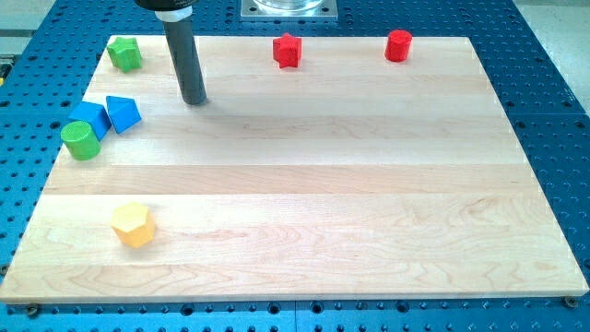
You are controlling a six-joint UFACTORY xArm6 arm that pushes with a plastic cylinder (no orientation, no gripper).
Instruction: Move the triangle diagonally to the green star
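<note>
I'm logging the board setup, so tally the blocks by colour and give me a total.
Green: 2, the green star and the green cylinder
Blue: 2, the blue cube and the blue triangle
Red: 2, the red star and the red cylinder
Yellow: 1, the yellow hexagon
Total: 7

The dark cylindrical rod's mount is cut off by the view's top edge. A grey metal plate (289, 9) beyond the wooden board's far edge is likewise cropped, identity undetermined.
</note>
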